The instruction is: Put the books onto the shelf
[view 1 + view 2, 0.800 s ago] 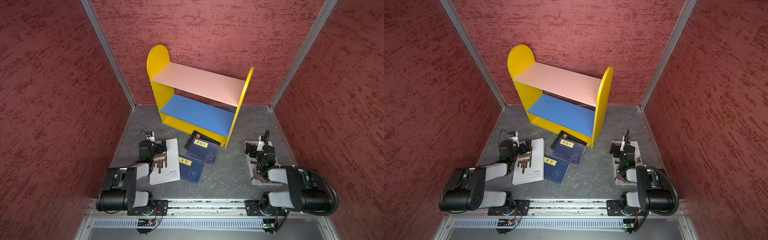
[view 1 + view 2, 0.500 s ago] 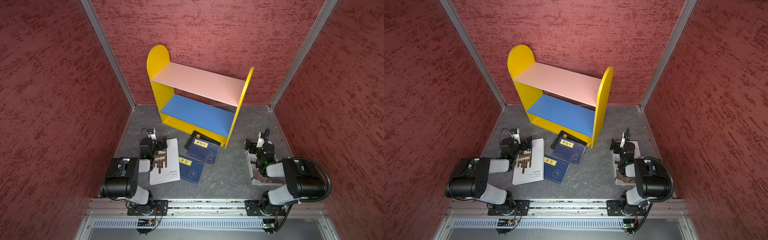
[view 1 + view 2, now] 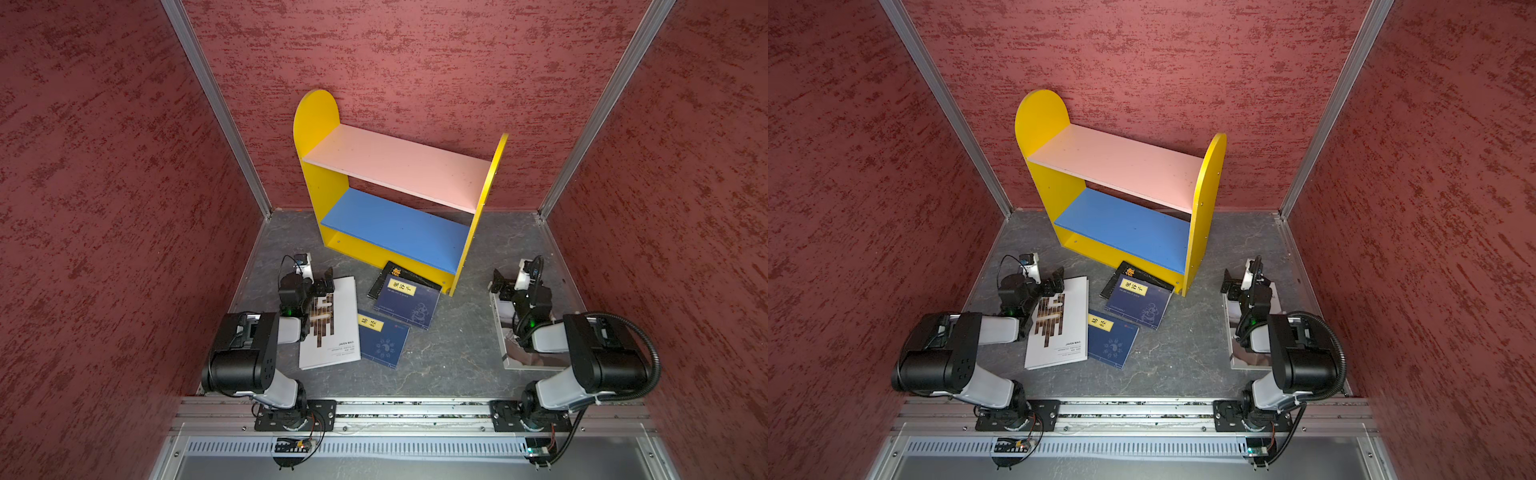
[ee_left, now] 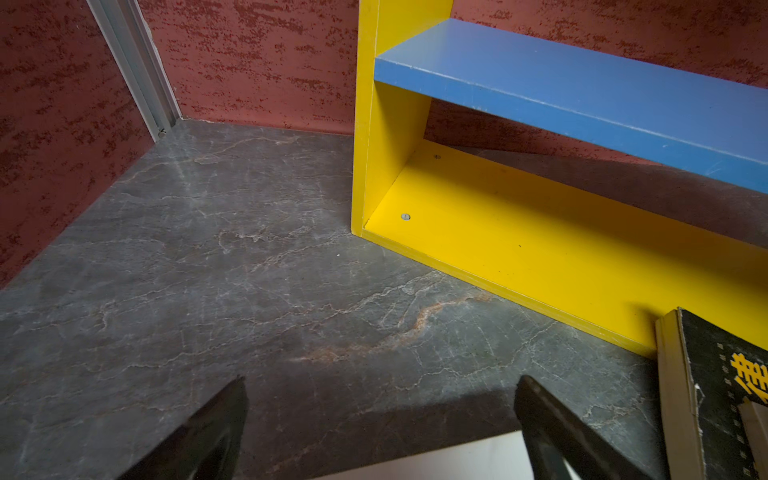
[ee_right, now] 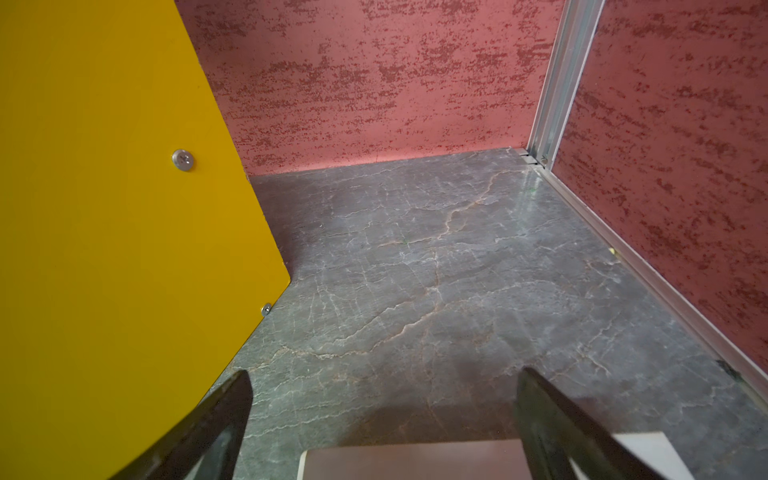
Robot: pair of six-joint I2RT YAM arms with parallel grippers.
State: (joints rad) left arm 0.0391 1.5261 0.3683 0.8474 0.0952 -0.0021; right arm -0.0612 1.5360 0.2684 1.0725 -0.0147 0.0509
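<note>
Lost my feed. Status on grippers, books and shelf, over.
Left gripper open, over brown-bar white book. Right gripper open, over second white book. Five books on floor, shelf bare. Nothing blocking.

Grey, marble-veined floor (image 3: 457,365), closed in on three sides by mottled dark-red textured walls (image 3: 415,50). Aluminium corner posts (image 3: 216,108) rising from the floor's two far corners. Metal rail (image 3: 415,409) along the floor's near edge. Soft, even light.
</note>
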